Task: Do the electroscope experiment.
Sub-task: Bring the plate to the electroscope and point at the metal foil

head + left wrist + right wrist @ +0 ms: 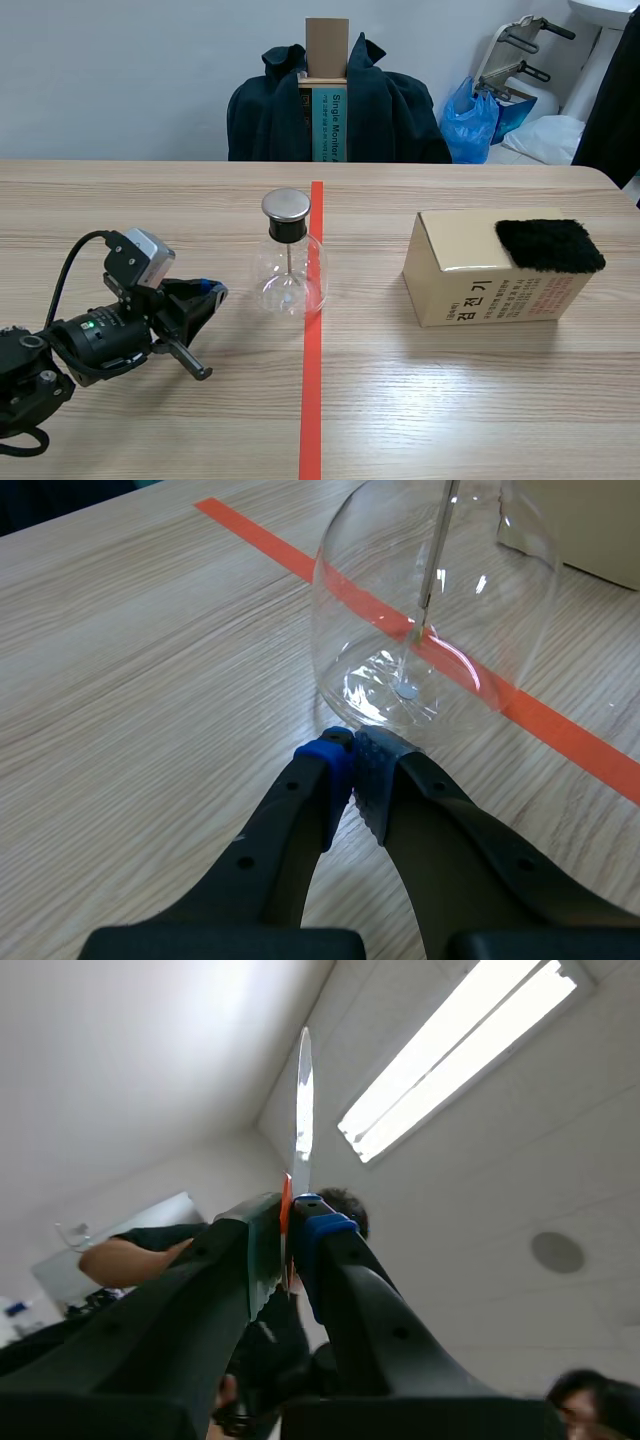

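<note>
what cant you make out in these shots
- Right wrist view: the right gripper is shut on a thin pale strip seen edge-on; what it is is unclear.
- Scene view: that gripper and strip are outside the frame.
- Left wrist view: the electroscope flask is cut off above its bulb, ahead of the shut left gripper.
- Scene view: the small print on the cardboard box is too small to read.
</note>
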Motion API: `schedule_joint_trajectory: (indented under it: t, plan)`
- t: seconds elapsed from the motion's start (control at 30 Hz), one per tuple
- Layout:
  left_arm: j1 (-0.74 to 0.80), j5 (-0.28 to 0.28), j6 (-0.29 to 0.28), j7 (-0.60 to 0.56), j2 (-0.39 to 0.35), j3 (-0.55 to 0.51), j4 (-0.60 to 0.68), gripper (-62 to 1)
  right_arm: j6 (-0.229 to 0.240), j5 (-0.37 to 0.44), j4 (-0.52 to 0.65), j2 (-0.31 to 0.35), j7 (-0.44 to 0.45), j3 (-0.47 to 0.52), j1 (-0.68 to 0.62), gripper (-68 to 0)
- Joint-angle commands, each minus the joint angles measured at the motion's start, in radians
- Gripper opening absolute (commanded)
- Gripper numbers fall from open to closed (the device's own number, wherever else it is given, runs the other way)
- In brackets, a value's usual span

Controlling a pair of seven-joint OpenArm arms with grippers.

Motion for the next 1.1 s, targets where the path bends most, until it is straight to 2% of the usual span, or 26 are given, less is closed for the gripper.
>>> schedule_joint_trajectory:
  t: [0.0,0.2,0.27,0.4,0.7,1.07]
  plan:
    - [-0.014,-0.001,0.007,-0.014,0.008,-0.002,0.021,-57.9,0.019,-0.013,-0.022,-0.018,0.014,-0.04,0.024,-66.9]
    - [-0.019,0.002,0.007,-0.013,0.01,0.001,0.021,-57.9,0.125,-0.053,-0.148,-0.093,0.067,-0.241,0.031,-66.9]
    - [-0.022,0.002,0.007,-0.013,0.01,0.001,0.021,-57.9,0.139,-0.077,-0.203,-0.121,0.085,-0.298,0.03,-66.9]
    - [-0.022,0.002,0.008,-0.01,0.01,0.001,0.021,-57.9,0.139,-0.132,-0.318,-0.172,0.119,-0.369,0.03,-66.9]
    - [-0.022,0.001,0.007,-0.009,0.01,0.001,0.021,-57.9,0.138,-0.221,-0.483,-0.212,0.207,-0.395,0.03,-66.9]
    - [-0.021,0.002,0.007,-0.005,0.01,0.001,0.021,-57.9,0.138,-0.232,-0.514,-0.212,0.276,-0.395,0.03,-66.9]
